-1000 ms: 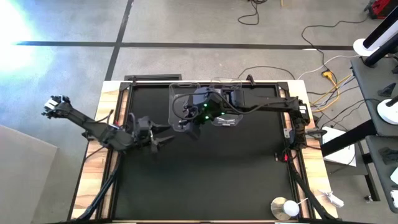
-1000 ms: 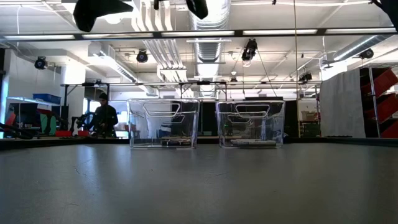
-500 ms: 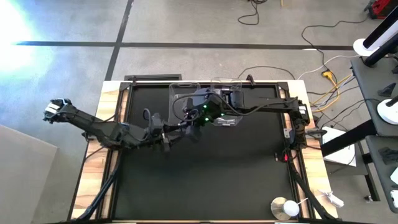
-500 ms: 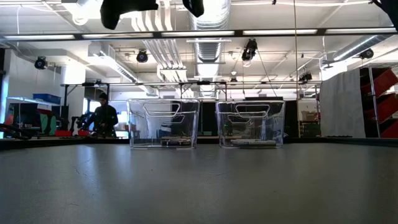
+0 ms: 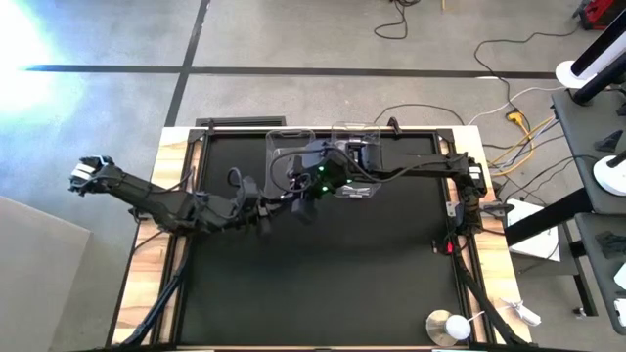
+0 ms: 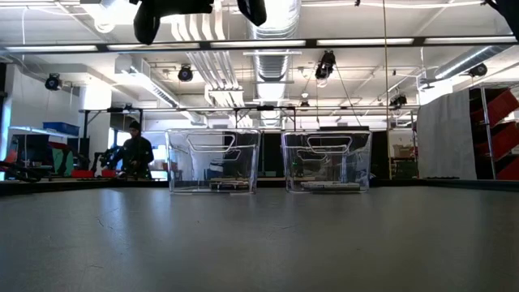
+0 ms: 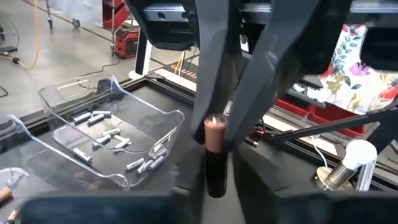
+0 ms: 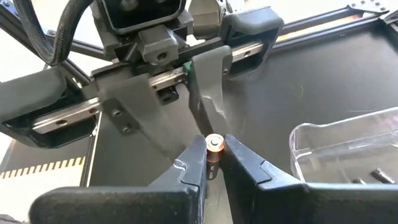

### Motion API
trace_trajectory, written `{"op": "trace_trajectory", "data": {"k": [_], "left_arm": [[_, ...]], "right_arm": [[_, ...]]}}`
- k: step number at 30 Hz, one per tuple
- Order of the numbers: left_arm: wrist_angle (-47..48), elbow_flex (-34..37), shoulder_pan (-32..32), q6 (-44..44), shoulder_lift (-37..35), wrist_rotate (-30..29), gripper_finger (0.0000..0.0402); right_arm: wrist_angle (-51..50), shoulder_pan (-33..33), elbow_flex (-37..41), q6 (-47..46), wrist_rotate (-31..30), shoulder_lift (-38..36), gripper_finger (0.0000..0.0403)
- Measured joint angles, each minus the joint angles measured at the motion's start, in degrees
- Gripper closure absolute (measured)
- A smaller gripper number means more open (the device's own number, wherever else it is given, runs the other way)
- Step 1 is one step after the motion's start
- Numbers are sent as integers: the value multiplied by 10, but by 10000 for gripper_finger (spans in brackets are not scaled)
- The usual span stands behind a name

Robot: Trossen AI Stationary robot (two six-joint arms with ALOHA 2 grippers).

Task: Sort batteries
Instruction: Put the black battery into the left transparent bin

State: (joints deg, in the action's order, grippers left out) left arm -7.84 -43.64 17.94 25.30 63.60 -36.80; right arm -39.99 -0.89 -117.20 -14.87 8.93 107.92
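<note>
While the right gripper [image 8: 213,169] pinches a single battery [image 8: 213,154] between its fingertips, copper-coloured cap at one end and dark body below it, the left gripper [image 7: 219,190] faces it head-on above the black table [image 5: 323,284]. The left fingers [image 8: 208,93] stand close on either side of the same battery, opposite the right gripper's hold. Whether they actually press on it I cannot tell. Both grippers hang well above the table surface, at the top edge of the low view. Just beside the meeting grippers, towards the right arm's side, sits a clear plastic tub [image 7: 179,117] with a scatter of loose batteries [image 7: 102,118] lying on its floor. A second clear tub [image 6: 213,160] stands next to it at the far edge of the table. A person [image 6: 135,152] stands in the room beyond.
</note>
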Motion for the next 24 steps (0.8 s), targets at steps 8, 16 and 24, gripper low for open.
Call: {"op": "trace_trajectory", "data": {"k": [8, 16, 24], "left_arm": [[34, -23, -11, 18, 12, 18, 378], [263, -156, -87, -19, 32, 80, 386], [430, -241, -262, -13, 141, 230, 386]], "right_arm": [[-10, 0, -2, 0, -2, 0, 360], [-49, 2, -72, 10, -50, -45, 300], [-139, 35, -88, -21, -126, -113, 260]]}}
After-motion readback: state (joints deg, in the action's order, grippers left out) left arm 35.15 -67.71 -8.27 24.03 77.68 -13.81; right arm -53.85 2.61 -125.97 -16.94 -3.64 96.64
